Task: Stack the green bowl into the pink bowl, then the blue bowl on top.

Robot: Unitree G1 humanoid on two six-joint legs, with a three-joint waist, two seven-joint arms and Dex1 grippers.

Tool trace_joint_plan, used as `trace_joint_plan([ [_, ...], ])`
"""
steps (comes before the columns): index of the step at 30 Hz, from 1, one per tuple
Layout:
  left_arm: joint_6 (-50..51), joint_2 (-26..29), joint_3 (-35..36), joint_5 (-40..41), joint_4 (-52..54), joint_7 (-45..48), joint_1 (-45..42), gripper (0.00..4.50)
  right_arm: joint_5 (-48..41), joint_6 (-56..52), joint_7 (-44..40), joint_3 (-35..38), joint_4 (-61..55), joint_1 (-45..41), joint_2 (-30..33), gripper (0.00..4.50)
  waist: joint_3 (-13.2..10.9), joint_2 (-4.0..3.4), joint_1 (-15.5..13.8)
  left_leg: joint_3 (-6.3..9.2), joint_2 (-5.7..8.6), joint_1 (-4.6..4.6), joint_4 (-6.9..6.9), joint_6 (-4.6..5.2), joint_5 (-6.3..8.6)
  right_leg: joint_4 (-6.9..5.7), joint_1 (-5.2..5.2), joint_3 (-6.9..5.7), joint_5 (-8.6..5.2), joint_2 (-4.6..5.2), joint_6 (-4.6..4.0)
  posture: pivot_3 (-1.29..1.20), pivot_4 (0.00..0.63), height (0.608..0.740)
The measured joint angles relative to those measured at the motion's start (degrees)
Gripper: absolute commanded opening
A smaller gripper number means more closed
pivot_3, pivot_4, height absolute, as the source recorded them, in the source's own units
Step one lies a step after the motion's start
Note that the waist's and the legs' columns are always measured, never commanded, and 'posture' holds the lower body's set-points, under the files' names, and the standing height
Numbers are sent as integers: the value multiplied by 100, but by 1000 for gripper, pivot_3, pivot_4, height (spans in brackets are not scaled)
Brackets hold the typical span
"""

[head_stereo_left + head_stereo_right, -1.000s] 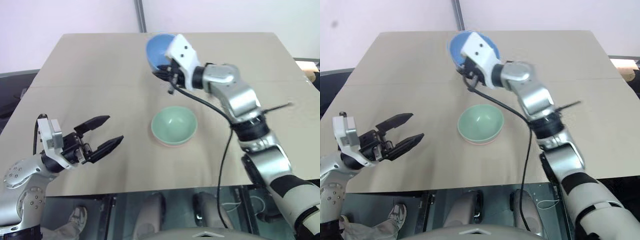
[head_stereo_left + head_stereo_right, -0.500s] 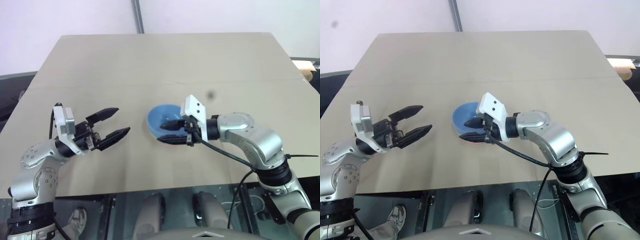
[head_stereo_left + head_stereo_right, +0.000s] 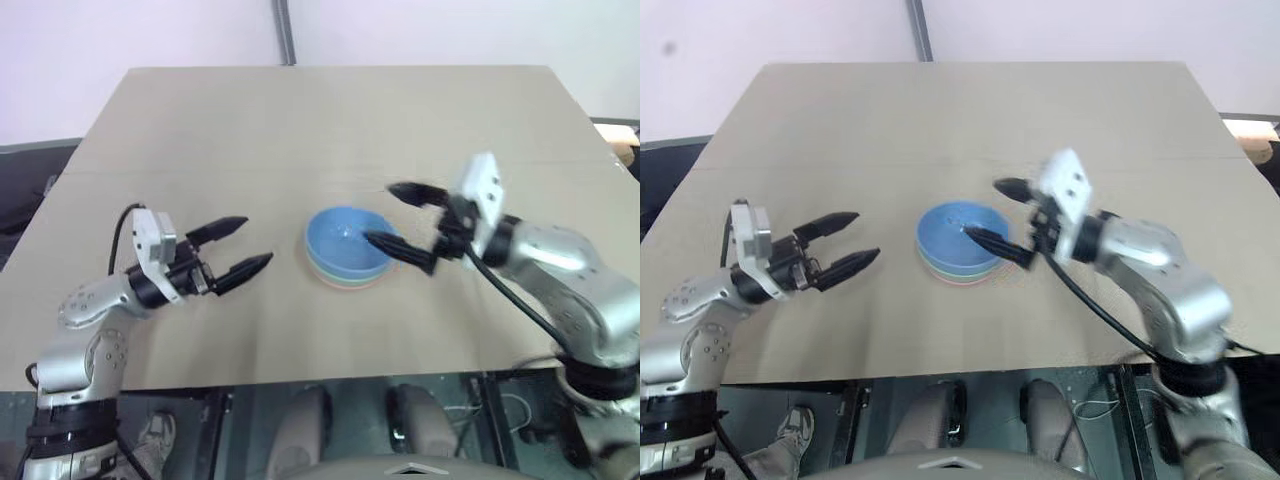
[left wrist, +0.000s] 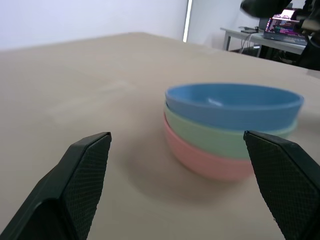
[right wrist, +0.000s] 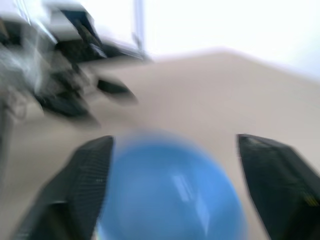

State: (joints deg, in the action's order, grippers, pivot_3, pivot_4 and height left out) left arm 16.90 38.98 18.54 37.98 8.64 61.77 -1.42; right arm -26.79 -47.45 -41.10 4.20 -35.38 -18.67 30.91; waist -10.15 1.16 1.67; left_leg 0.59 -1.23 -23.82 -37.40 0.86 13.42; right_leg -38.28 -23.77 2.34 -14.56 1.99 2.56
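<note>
The three bowls stand nested near the middle of the tan table (image 3: pixel 200 120). The blue bowl (image 3: pixel 347 240) sits on top, the green bowl (image 4: pixel 220 139) beneath it and the pink bowl (image 4: pixel 210 162) at the bottom, resting on the table surface. In the left wrist view the three rims lie level and aligned, each bowl seated inside the one below.

The right gripper (image 3: pixel 405 222) is just to the right of the stack, its two black fingers spread wide, one above the right rim of the blue bowl and one farther off. It holds nothing, and the fingers appear clear of the bowl.

The left gripper (image 3: pixel 238 246) hovers over the table to the left of the stack, pointing toward it, fingers likewise wide apart and empty. A band of bare table separates it from the bowls.

The stack is well back from every table edge. Open tabletop extends far beyond it, and to the left and right behind each gripper. The near edge lies closest to the stack.
</note>
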Motion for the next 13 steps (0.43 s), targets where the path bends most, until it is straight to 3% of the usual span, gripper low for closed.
trace_joint_plan([
  [8, -138, 183, 207, -118, 561, -25, 540, 4500, 312, 815, -436, 1075, -21, 1854, 1073, 4475, 0, 0, -4, -8, -8, 13, -1, 0, 0, 5, 10, 5, -1, -19, 1, 0, 150, 740],
  [10, -273, 255, 295, -308, 637, -21, 696, 4500, 110, 916, -747, 1603, -18, 2234, 1208, 4475, 0, -1, 24, -14, -13, 15, -9, 1, -1, 4, 13, 12, -1, -24, 2, 0, 150, 740],
  [11, -282, 556, 477, -356, 714, 152, 995, 4500, -205, 937, -1200, 2318, 36, 2631, 1492, 4475, 2, 2, 12, -17, -12, 17, -10, 1, -1, 8, 20, 9, -2, -22, 1, 0, 150, 740],
  [13, -225, 618, 567, -305, 716, 218, 1002, 4500, -322, 937, -1300, 2529, 45, 2634, 1564, 4475, 3, 3, 11, -17, -12, 19, -12, 1, -1, 8, 22, 10, -3, -21, 2, 0, 150, 740],
])
